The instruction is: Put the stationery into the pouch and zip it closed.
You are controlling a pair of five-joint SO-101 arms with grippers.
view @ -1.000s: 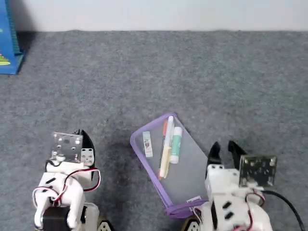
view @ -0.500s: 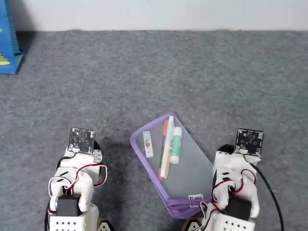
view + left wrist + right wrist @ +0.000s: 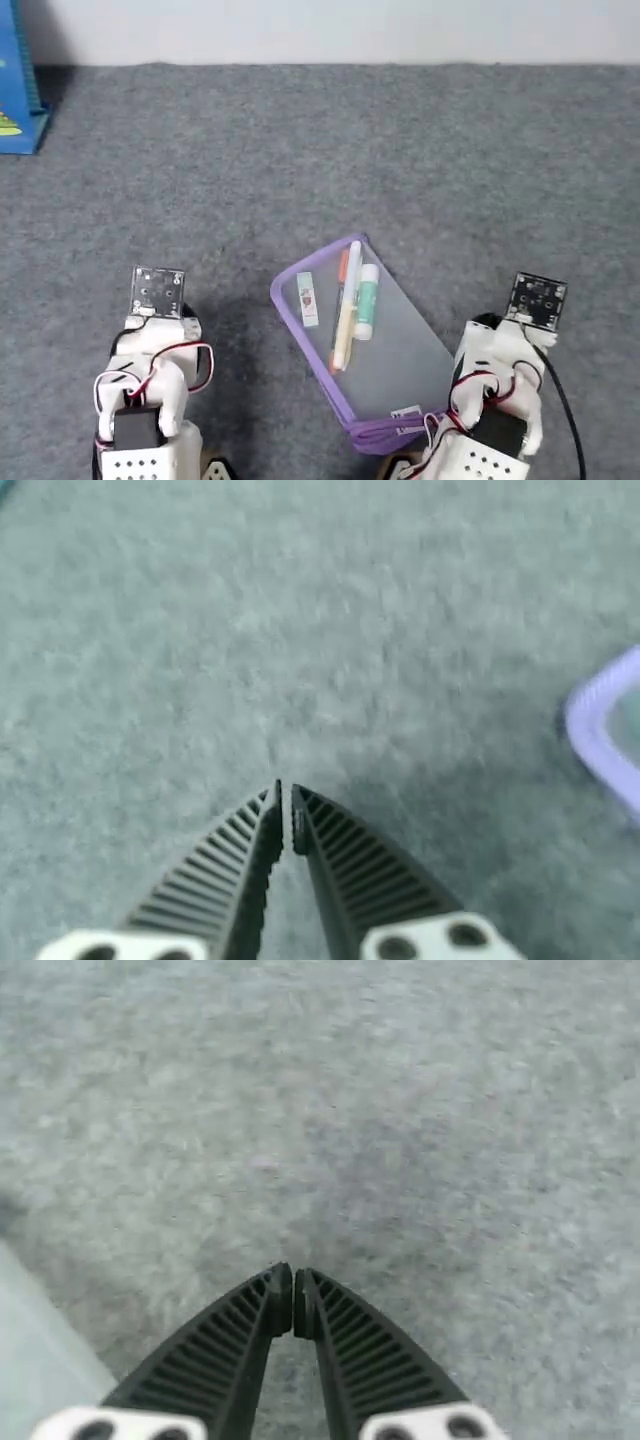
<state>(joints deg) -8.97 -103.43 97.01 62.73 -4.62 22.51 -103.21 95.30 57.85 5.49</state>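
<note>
Both pressed together and empty, left gripper (image 3: pixel 285 802), right gripper (image 3: pixel 293 1287), seemingly just above carpet (image 3: pixel 300 630)

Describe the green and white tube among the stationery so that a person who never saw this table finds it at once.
On the grey table, beside the right arm, lies a clear pouch with a purple edge. Within its outline, the tube is the thing nearest that arm. It is short, thick, green and white, unlike the long thin pens and the small flat piece.
</note>
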